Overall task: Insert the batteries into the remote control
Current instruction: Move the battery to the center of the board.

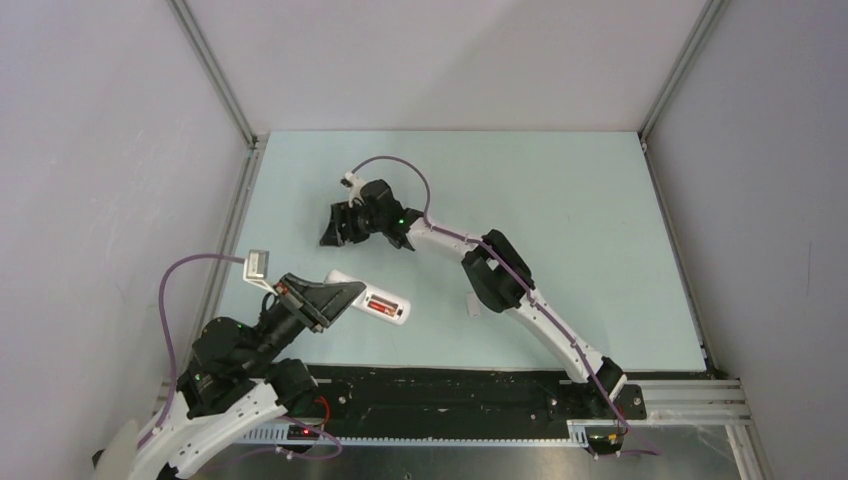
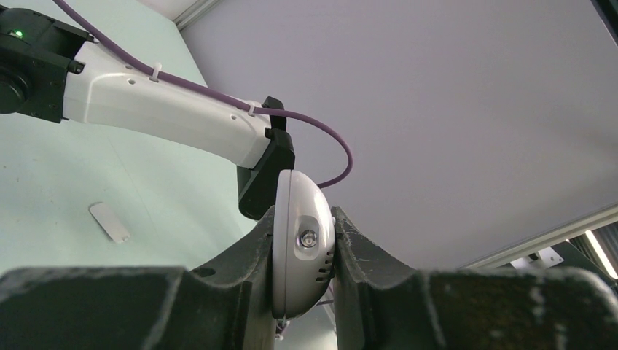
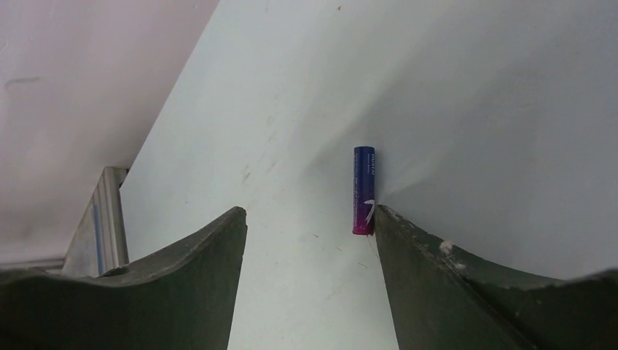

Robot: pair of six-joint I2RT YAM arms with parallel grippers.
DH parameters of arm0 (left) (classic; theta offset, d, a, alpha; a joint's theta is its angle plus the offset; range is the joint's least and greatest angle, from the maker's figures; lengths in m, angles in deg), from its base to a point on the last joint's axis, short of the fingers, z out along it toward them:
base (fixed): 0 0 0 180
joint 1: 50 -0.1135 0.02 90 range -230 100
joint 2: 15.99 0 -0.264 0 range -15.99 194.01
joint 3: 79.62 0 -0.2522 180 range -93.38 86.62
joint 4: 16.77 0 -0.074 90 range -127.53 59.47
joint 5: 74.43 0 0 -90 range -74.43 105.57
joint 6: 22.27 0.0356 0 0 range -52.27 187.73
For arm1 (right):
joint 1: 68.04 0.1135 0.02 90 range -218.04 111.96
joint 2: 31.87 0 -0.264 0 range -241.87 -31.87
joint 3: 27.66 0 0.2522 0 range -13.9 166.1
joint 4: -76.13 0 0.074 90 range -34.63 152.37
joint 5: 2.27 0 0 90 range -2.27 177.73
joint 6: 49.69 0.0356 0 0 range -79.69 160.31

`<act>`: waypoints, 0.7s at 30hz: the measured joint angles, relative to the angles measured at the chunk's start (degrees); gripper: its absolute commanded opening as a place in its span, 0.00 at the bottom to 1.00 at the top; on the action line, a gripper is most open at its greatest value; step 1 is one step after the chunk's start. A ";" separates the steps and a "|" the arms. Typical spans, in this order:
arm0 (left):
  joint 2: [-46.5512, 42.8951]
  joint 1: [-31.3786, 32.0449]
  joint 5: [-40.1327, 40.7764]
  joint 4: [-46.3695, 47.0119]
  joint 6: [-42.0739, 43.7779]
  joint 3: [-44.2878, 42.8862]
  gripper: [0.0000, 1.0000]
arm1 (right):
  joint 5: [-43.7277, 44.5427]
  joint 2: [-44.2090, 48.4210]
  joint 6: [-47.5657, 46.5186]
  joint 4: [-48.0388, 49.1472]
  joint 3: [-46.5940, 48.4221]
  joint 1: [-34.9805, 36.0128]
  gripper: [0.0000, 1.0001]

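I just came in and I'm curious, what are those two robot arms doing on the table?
The left pincer clamps the white remote control, held back-side up with a red-orange battery sitting in it. The right pincer is open low over the table, with the dark blue battery lying between its jaws, close against one side. It is not yet picked up.

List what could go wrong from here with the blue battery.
1. The blue battery lies right beside one finger of the open right gripper, off centre; closing may roll it away.
2. The left gripper clamps the remote by one end only; pushing a battery in could twist it loose.
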 measured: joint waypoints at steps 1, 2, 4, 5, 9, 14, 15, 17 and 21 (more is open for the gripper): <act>-0.02 0.00 -0.20 -0.11 0.00 0.00 0.00 | 0.79 0.20 -0.15 -0.24 -0.13 0.17 0.69; -0.07 0.00 -0.37 -0.24 -0.04 0.00 0.00 | 1.60 0.42 -0.28 -0.52 -0.26 0.37 0.67; -0.24 0.00 -0.76 -0.46 -0.17 0.02 0.00 | 3.80 0.81 -0.50 -1.49 -0.35 0.87 0.64; -0.39 0.00 -0.81 -0.50 -0.37 0.02 0.00 | 5.05 0.94 -0.63 -1.99 -0.35 1.16 0.63; -1.88 0.00 -0.85 -0.63 -0.76 0.35 0.00 | 9.25 1.33 -1.77 -4.09 -0.11 2.08 0.54; -3.41 0.00 -0.85 -1.11 -1.05 0.57 0.00 | 13.18 1.53 -2.93 -6.95 0.76 2.91 0.47; -3.67 0.00 -0.87 -1.33 -1.07 0.59 0.00 | 13.79 1.53 -3.13 -7.61 1.07 3.06 0.46; -4.26 0.00 -0.87 -1.88 -1.27 0.66 0.00 | 15.30 1.53 -3.72 -9.55 1.99 3.43 0.44; -5.49 0.00 -0.85 -2.56 -1.42 0.68 0.01 | 18.36 1.51 -5.27 -13.49 3.80 4.42 0.39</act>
